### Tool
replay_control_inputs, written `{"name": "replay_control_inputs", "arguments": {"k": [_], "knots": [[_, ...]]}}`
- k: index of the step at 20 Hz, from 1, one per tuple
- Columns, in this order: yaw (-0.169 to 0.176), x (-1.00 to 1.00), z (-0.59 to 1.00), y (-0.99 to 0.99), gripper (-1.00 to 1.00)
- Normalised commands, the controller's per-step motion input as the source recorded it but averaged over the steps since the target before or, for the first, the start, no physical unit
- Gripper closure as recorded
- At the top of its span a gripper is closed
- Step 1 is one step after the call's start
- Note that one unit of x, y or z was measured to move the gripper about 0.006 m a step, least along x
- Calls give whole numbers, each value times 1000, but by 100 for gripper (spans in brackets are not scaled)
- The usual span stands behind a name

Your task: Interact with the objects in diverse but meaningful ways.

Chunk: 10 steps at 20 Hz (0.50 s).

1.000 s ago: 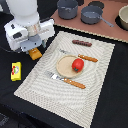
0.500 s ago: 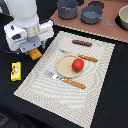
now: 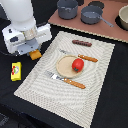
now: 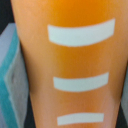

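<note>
One sausage point(image 3: 82, 43) lies lengthwise along the mat's point(image 3: 97, 95) far edge.

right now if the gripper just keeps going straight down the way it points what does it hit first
Most likely the black table: the orange bread block sits between the fingers and fills the wrist view. Whether they already touch it, I cannot tell. Beneath is the black table.

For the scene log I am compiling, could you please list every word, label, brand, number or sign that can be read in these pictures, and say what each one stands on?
No text can be read.
Flat yellow packet: a red mark on its face, too small and blurred to read.
Orange block filling the wrist view: three pale bars, plain stripes, not letters.
Grey pots, red round tomato, thin dark-brown sausage: no markings visible.
</note>
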Motion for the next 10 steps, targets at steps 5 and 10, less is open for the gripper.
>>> {"name": "replay_control_inputs", "arguments": {"k": [5, 10], "knots": [[-7, -126, 997, 549, 100], [0, 347, 1000, 786, 100]]}}
